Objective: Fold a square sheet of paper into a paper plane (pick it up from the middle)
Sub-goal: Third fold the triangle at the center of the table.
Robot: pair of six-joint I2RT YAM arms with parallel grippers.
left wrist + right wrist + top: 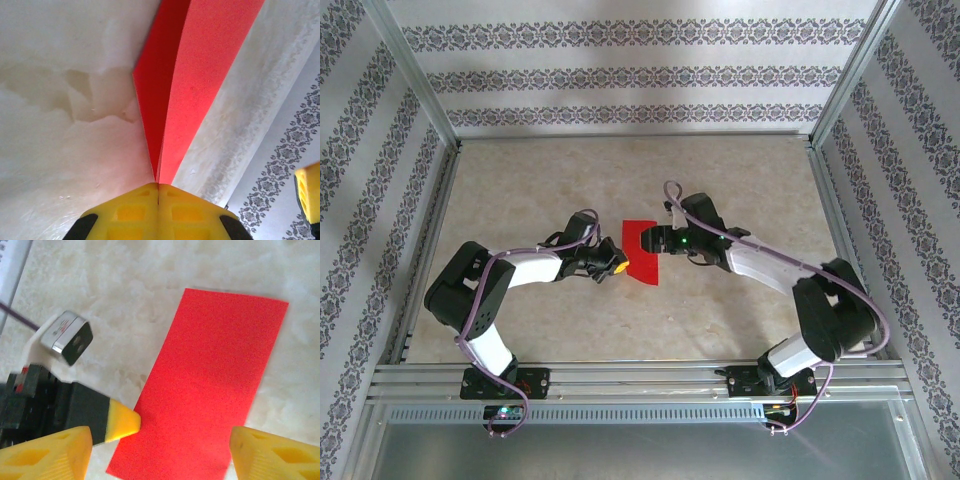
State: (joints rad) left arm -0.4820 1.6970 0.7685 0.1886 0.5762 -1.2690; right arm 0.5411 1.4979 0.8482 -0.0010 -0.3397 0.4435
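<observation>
Bright red and unmarked, the square sheet of paper sits near the middle of the pale marbled bench, doubled over into a long rectangle. It lies between the two arms.

The left tool reaches in from the left and is clenched on the paper's near left edge. In the left wrist view its yellow fingers meet with no gap at the left tool. The paper rises out of that pinch as two layers, a darker one on the left and a lighter one on the right, which spread apart away from the grip.

The right tool hangs over the sheet's right side with its jaws released and wide apart. In the right wrist view its yellow fingertips stand either side of the rectangle, and they grasp nothing. There the left tool's yellow tip touches the paper's long left edge near its lower end.
</observation>
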